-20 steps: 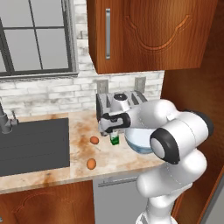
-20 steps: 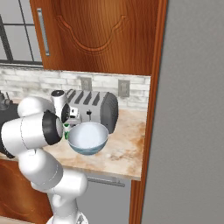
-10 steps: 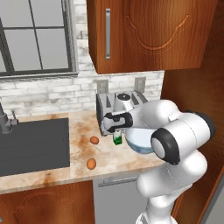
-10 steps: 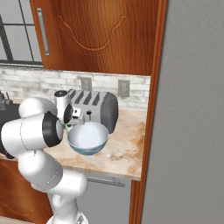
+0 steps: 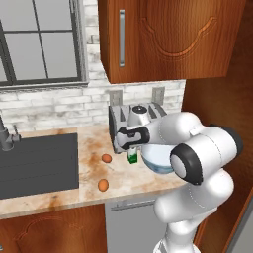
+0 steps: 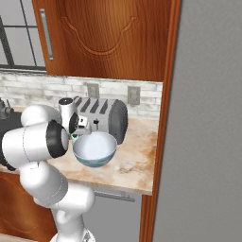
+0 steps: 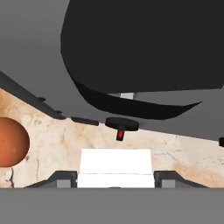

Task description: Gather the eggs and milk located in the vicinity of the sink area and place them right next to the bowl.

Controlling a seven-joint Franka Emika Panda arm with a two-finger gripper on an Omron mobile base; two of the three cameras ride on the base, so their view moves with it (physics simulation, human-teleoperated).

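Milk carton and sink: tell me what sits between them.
Left base view: the two eggs lie on the counter between the milk carton and the sink.

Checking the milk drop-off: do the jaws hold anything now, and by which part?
It cannot be told for sure. The gripper straddles the milk by its upper sides, the carton standing on the counter beside the bowl; the jaws look wide apart.

A silver toaster (image 6: 106, 119) with four slots stands at the back of the marble counter (image 6: 134, 160), close to the brick wall. Two wall outlets (image 5: 158, 94) are above it. A brown wooden cabinet (image 5: 168, 37) with a metal handle (image 5: 121, 37) hangs over the counter. A window (image 5: 39, 42) with a grey frame is on the left side.
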